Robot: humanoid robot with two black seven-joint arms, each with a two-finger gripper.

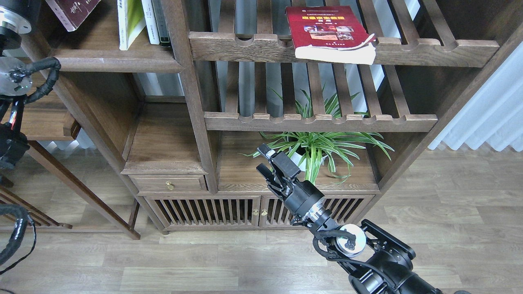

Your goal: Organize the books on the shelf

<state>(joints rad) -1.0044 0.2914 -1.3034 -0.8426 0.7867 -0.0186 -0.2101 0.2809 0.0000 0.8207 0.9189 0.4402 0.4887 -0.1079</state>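
Observation:
The dark maroon book (73,12) hangs tilted at the top left, over the left end of the dark wood shelf (114,64). What holds it is cut off by the top edge. Joints of my left arm (16,75) show at the left edge; its gripper is out of view. The yellow-green book (130,22) stands on that shelf beside slim white and dark volumes (157,22). The red book (329,30) lies flat on the upper slatted rack (429,51), overhanging its front rail. My right gripper (264,161) is open and empty, low in front of the plant.
A potted spider plant (314,149) sits in the lower compartment behind my right gripper. A second slatted rack (253,121) runs below the first. A drawer (169,183) and slatted cabinet doors (204,212) are beneath. White curtains (486,118) hang at the right.

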